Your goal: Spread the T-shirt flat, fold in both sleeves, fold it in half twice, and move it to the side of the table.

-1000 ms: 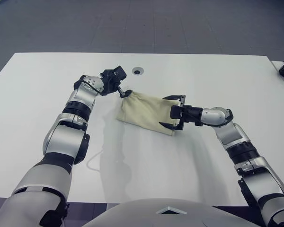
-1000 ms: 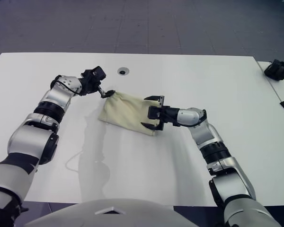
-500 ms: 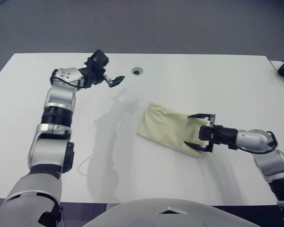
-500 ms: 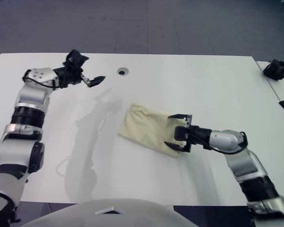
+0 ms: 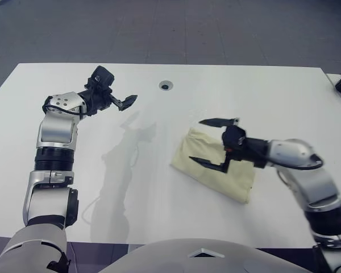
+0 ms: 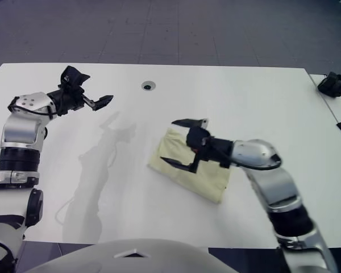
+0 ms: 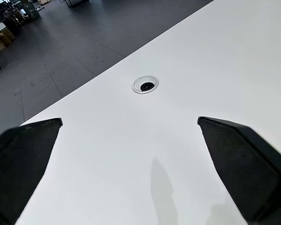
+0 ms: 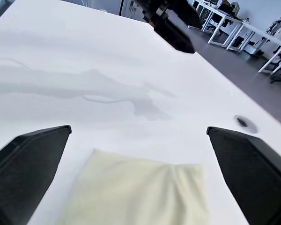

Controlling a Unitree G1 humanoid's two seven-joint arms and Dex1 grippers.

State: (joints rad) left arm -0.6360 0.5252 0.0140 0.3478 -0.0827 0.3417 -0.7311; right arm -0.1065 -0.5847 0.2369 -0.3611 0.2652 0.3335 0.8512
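Left arm: it is bent at the elbow on the left side of the table. The left gripper is held above the surface and points toward the round cable hole.
Left fingers: they are spread wide apart and hold nothing.
Right arm: the forearm lies across the right side of the table. The right gripper points to the robot's left, over the T-shirt.
Right fingers: they are spread apart and grip nothing.
T-shirt place: it lies on the table right of the middle, well apart from the left gripper.
Hidden: the right gripper covers part of the cloth, and I cannot tell if the lower finger touches it.
Hard to see: a dark object is at the far right.
Materials: the T-shirt is soft pale yellow cloth, folded into a small rectangle. The table is smooth and white.
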